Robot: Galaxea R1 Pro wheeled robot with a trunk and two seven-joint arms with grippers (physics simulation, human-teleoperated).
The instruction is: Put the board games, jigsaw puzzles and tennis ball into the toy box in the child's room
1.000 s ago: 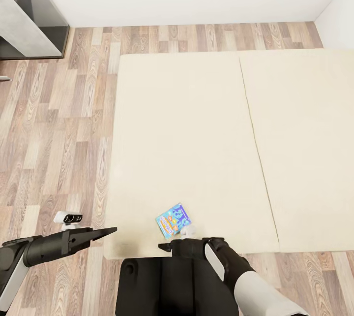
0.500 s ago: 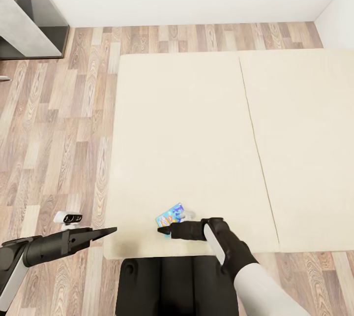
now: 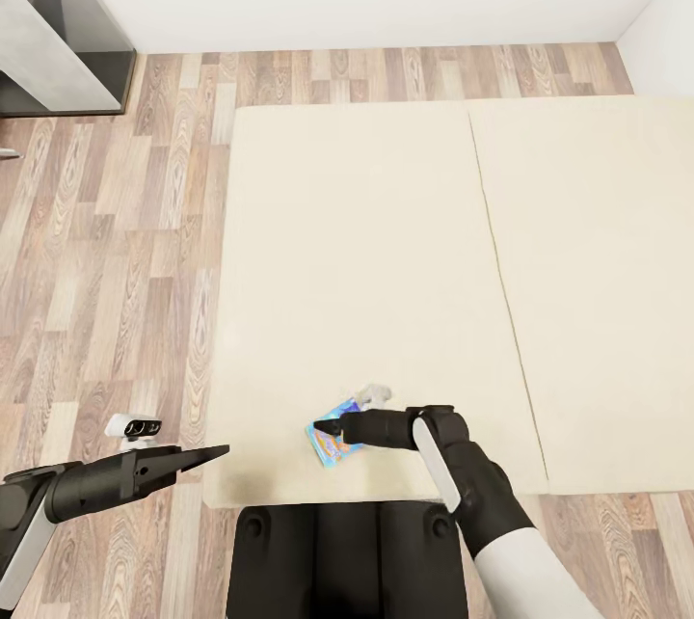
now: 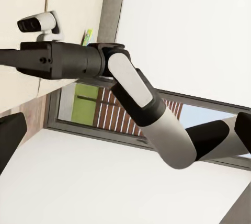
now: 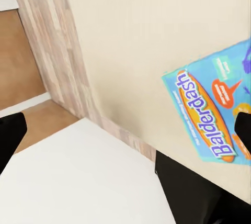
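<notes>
The right gripper [image 3: 328, 426] hovers over the blue game [image 3: 333, 441] on the bed [image 3: 386, 262], fingers apart. Left gripper is open.

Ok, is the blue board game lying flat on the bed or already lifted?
Flat, as far as shown: the blue board game lies face-up on the bed, the right gripper over it.

In the head view the right arm reaches forward from the lower right, its white forearm leading into a black wrist, with the right gripper [image 3: 333, 428] pointing toward the robot's left, low over the bed's near edge; whether its fingers are parted or closed cannot be made out. The left arm lies low and nearly level, and the left gripper [image 3: 207, 454] points to the robot's right, its dark fingers wide apart.
</notes>
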